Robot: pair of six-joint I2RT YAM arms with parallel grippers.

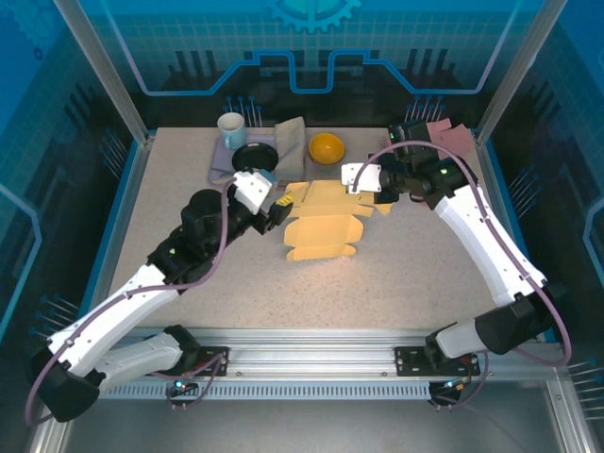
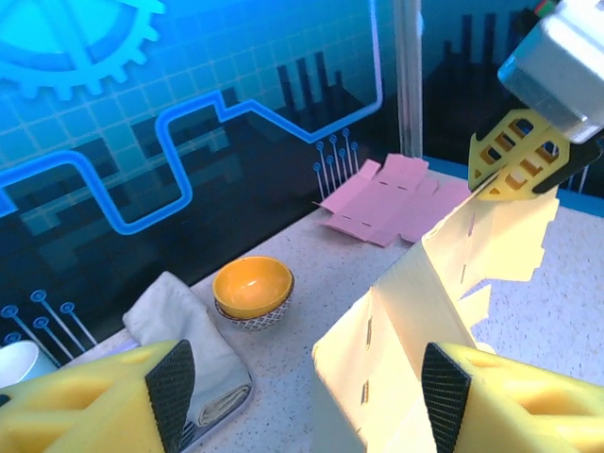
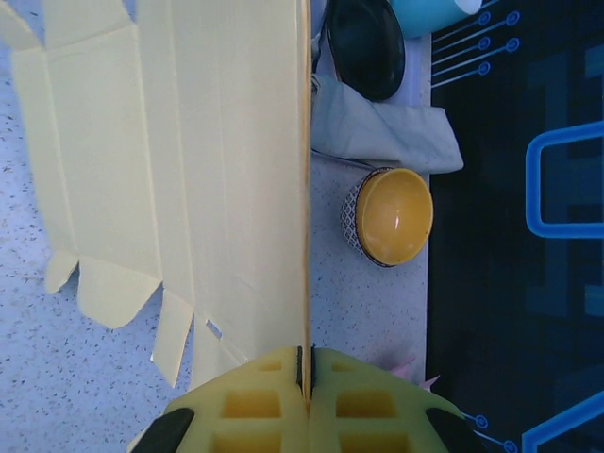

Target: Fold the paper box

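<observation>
right gripper (image 3: 307, 363) is clenched on an edge of the paper box (image 1: 321, 231) mid-table, I'd guess to stand that panel up on its crease, left gripper (image 2: 300, 382) gapes loose around the near fold, and the left wrist cam shows the panel upright where the top cam flattens it

Bright, even light (blurred foreground)

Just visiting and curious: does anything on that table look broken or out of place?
Nothing looks spilled or torn. The yellow paper box stands partly raised, one edge pinched by the right gripper. A pink sheet lies in the far right corner.
</observation>
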